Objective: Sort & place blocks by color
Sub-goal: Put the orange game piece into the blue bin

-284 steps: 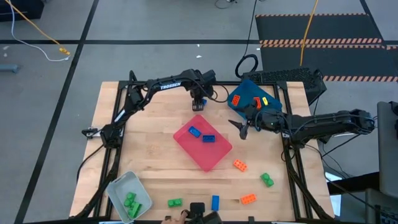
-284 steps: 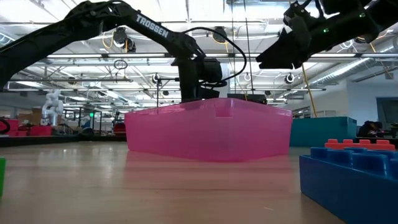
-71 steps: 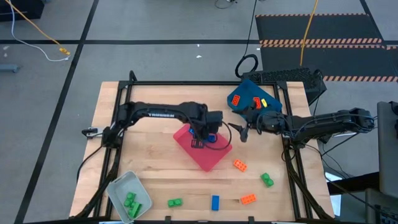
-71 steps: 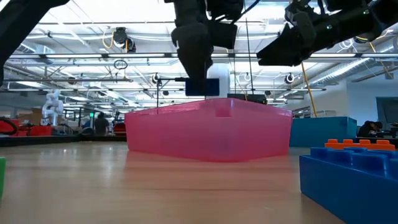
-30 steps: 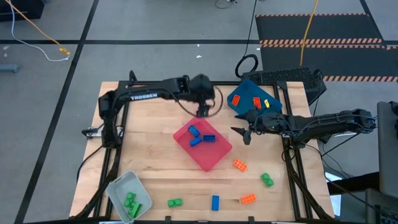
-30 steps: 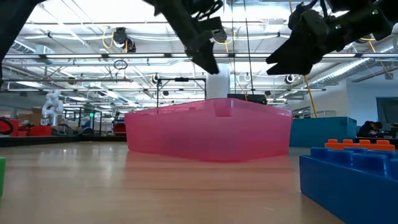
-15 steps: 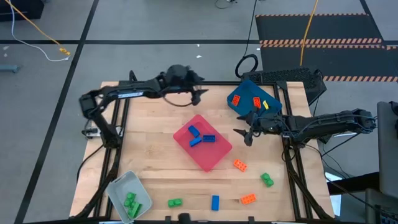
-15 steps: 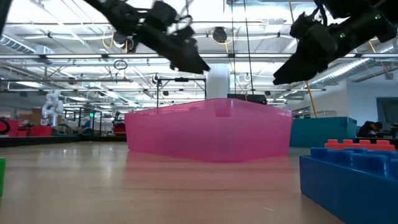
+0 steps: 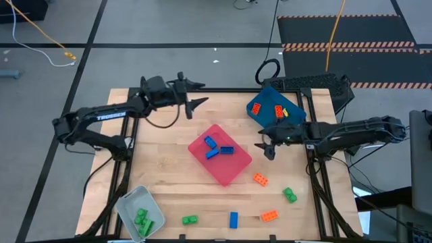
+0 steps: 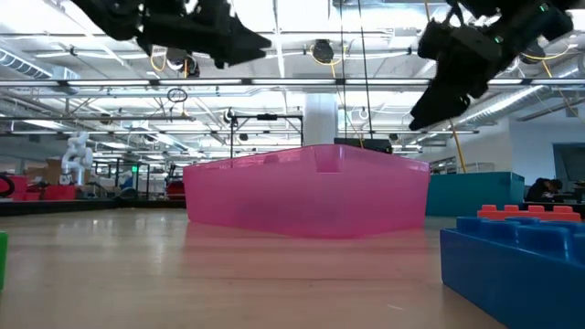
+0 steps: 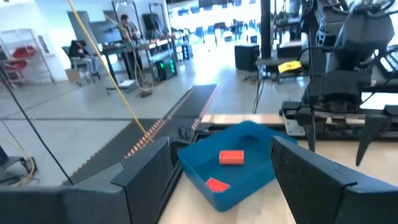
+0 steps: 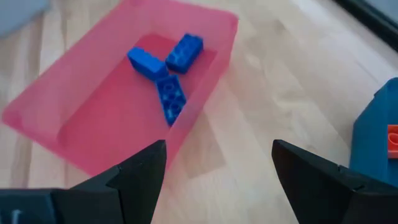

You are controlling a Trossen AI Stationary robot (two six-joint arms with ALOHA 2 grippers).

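Three blue blocks (image 9: 214, 147) lie in the pink tray (image 9: 233, 169), also seen in the right wrist view (image 12: 163, 73). Orange blocks (image 9: 278, 111) lie in the dark blue tray (image 9: 260, 101), and green blocks (image 9: 142, 219) in the pale grey tray (image 9: 128, 200). Loose on the table are two orange blocks (image 9: 260, 179) (image 9: 269, 216), two green (image 9: 289, 195) (image 9: 190, 219) and one blue (image 9: 233, 219). My left gripper (image 9: 194, 93) hangs open and empty near the far edge, left of the blue tray. My right gripper (image 9: 264, 147) hovers open and empty, just right of the pink tray.
A black keyboard-like object (image 9: 317, 84) sits at the far right corner behind the blue tray. Bare wood shows between the pink tray and the left edge (image 9: 155, 155). In the low view a blue block (image 10: 512, 265) stands close to the camera with an orange one behind it.
My left gripper has drawn away from the pink tray, rising and swinging toward the table's far left corner, with its arm folding back to the left. It stays open and empty. The blocks and trays have kept their places.
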